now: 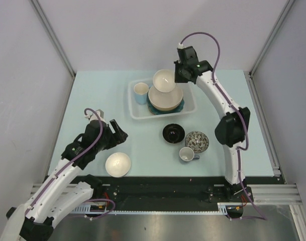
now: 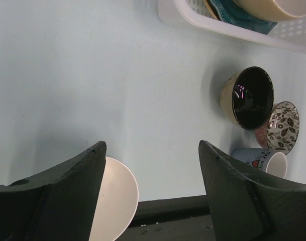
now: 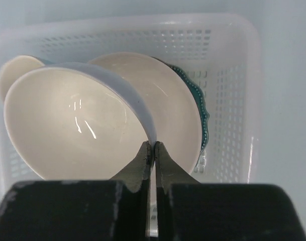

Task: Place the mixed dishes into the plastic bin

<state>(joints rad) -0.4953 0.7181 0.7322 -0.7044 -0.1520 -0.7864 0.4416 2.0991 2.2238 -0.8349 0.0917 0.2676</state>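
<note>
Between the tight-pinching fingers of the right gripper point(image 3: 154, 146), a white bowl point(image 3: 72, 125) hangs by its rim over the plastic bin point(image 3: 233, 100); hard, slick and likely chip-prone, it suits a rim hold. Nearby, the left gripper point(image 2: 151, 148) stands spread.

Glossy, smooth glaze on the white bowl point(image 3: 72, 125) and black bowl point(image 2: 252, 98); translucent, perforated plastic bin point(image 3: 228, 100); matt pale desk point(image 2: 92, 75); matt black fingers point(image 2: 233, 196).

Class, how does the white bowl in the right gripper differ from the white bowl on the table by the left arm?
Held bowl is tilted, its rim pinched by the shut right gripper; table bowl sits mouth-up, ungripped. Held bowl is over the plastic bin; table bowl is outside it. Both are white and empty.
</note>
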